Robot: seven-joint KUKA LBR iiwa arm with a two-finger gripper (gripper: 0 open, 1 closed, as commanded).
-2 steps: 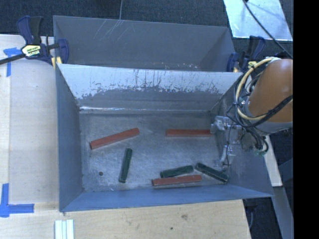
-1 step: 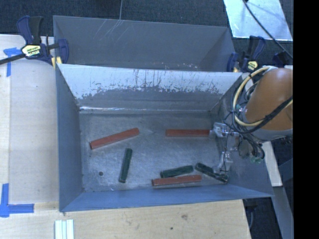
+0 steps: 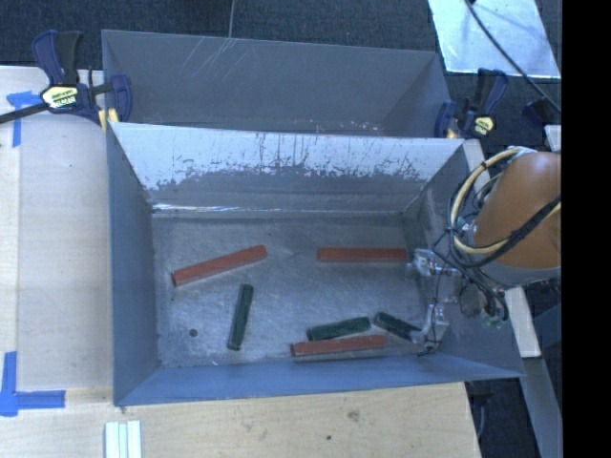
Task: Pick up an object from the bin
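My gripper point(image 3: 425, 305) hangs low by the bin's right wall, open, with nothing between its fingers. One fingertip is near the right end of a red-brown flat stick point(image 3: 363, 254) lying along the back of the floor. The other is just right of a short dark green stick point(image 3: 396, 327). Left of that lies a longer dark green stick point(image 3: 338, 329). Another red-brown stick point(image 3: 339, 347) rests along the front wall below it.
On the left half of the floor, a red-brown stick point(image 3: 220, 264) lies slanted and a dark green stick point(image 3: 240, 317) lies nearly upright in the view. The arm with its orange cover and cables stands over the right rim.
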